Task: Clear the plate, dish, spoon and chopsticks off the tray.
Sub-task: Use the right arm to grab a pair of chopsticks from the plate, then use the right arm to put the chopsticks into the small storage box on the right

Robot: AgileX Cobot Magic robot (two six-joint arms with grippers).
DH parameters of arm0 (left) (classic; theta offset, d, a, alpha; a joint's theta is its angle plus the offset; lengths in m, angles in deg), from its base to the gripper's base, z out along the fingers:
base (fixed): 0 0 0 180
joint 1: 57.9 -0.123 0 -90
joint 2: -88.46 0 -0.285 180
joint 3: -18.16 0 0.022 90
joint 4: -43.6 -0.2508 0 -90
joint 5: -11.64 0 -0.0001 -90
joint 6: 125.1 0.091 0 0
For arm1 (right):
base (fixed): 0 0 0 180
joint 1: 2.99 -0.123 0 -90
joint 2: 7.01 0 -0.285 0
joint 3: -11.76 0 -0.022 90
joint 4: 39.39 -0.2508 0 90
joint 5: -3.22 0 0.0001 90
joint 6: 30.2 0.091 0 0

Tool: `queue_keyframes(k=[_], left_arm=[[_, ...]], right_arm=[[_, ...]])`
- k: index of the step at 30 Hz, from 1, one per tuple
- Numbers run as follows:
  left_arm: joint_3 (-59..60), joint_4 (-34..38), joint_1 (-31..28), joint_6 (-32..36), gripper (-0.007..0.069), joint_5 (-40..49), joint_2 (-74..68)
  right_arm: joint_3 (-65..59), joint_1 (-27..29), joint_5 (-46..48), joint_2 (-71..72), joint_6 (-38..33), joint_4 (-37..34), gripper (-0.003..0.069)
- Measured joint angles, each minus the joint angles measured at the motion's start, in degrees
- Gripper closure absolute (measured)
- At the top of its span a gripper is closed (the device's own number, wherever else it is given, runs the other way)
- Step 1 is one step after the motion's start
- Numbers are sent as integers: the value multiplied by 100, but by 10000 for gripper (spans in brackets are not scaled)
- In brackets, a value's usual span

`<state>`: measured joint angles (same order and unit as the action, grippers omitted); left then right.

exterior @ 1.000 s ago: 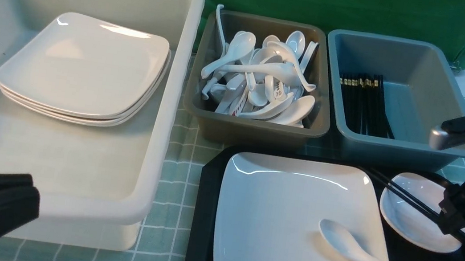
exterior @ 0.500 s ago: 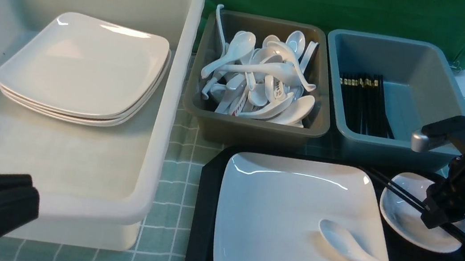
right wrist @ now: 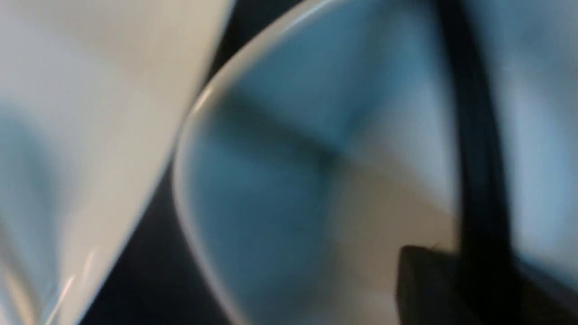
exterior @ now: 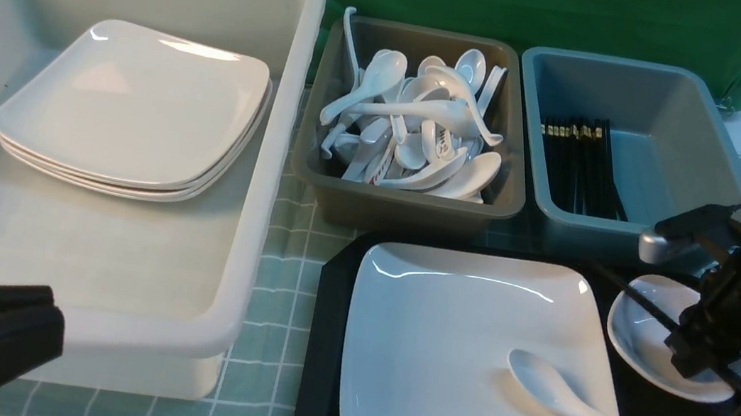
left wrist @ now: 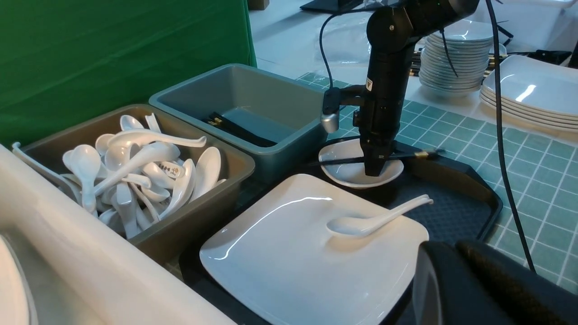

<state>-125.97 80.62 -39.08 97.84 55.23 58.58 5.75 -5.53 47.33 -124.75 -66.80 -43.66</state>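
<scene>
The chopsticks [exterior: 637,300] are lying slantwise across the dish [exterior: 640,336] on the tray [exterior: 324,345], running far-left to near-right. I am holding my right gripper [exterior: 690,363] at their middle, and I cannot tell whether it is clamped.

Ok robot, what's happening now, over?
Left tool shut, idle near the white bin. Right tool down at chopsticks over dish, grip unclear. Spoon on plate, all on tray.

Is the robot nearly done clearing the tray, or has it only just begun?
Only just begun. Done: nothing, since the plate, dish, spoon and chopsticks are all on the tray. In hand: the right gripper is down at the chopsticks, which lie across the dish; whether it grips them is unclear. The left gripper holds nothing. Left: all four things need moving off.
</scene>
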Motion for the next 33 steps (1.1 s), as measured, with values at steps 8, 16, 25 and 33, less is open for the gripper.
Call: queue_keyframes(k=[8, 16, 25, 33], left_arm=[[0, 0, 0, 0, 608, -18, 0], [0, 5, 0, -1, 608, -573, 0], [0, 28, 0, -1, 608, -1628, 0], [0, 12, 0, -1, 608, -1320, 0]], right_arm=[[0, -341, 632, 491, -767, 15, 538], [196, -1004, 314, 1482, -106, -256, 538], [2175, -746, -1252, 711, 2308, -592, 538], [3769, -441, -1813, -1203, 3324, -548, 507]])
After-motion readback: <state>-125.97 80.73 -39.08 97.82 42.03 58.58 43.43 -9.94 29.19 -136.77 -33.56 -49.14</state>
